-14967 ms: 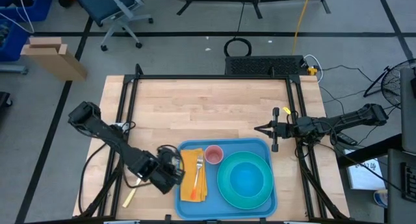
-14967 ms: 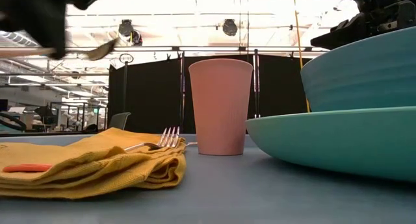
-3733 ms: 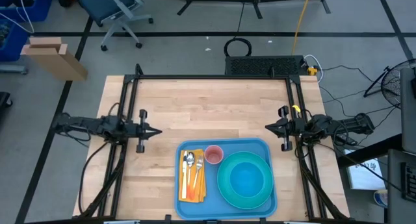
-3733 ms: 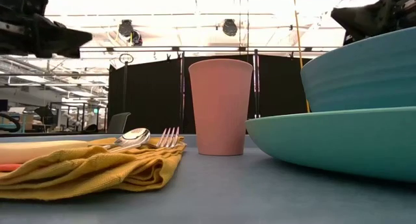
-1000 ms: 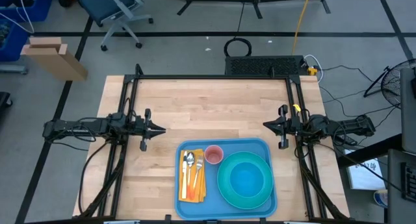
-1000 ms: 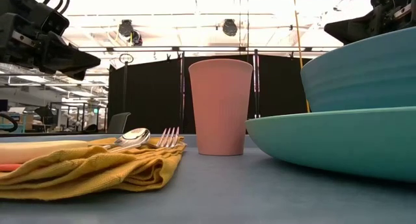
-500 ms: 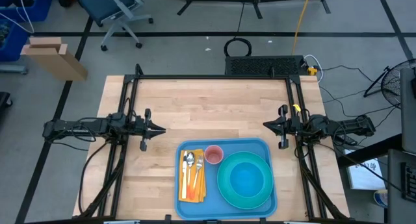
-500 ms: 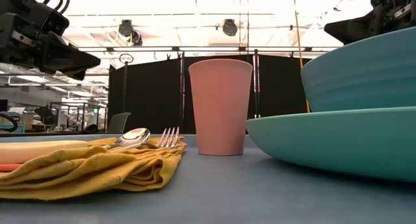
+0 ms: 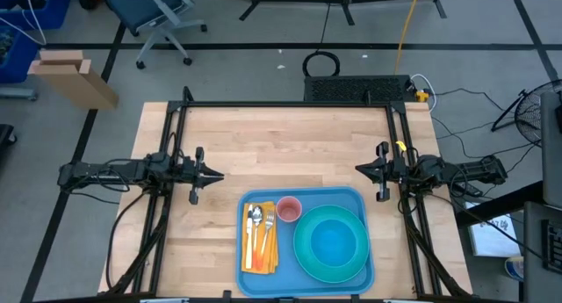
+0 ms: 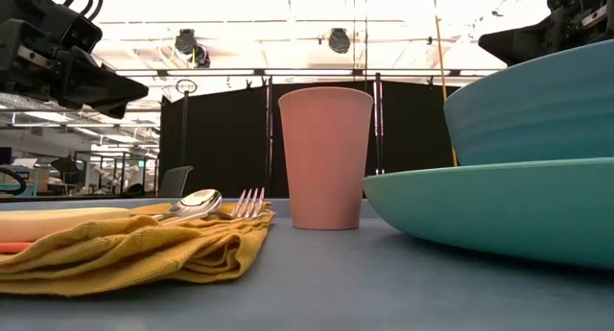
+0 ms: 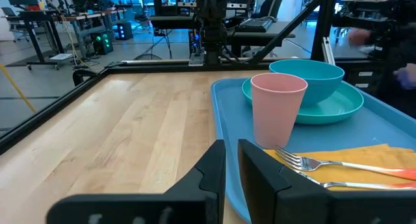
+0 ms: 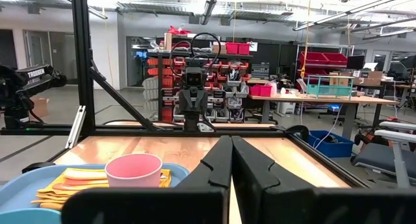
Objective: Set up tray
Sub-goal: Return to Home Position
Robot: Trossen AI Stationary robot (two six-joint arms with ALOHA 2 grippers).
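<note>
Tray (image 9: 263,282) lies at the near edge of the worktop (image 9: 281,145), between the two arms. On its left part a folded yellow napkin (image 9: 275,250) carries a fork (image 9: 269,222) and a spoon (image 9: 255,217) side by side, the spoon to the fork's left. A pink cup (image 9: 289,207) stands upright just beside the napkin's far corner. A teal plate (image 9: 303,250) with a bowl (image 11: 305,78) on it fills the right part. The left claw (image 9: 218,174) hovers over bare wood by the left edge, clenched with only a thin slit between its fingers and holding nothing. The right claw (image 9: 358,169) hangs by the right edge, fingers pressed together, also empty.
</note>
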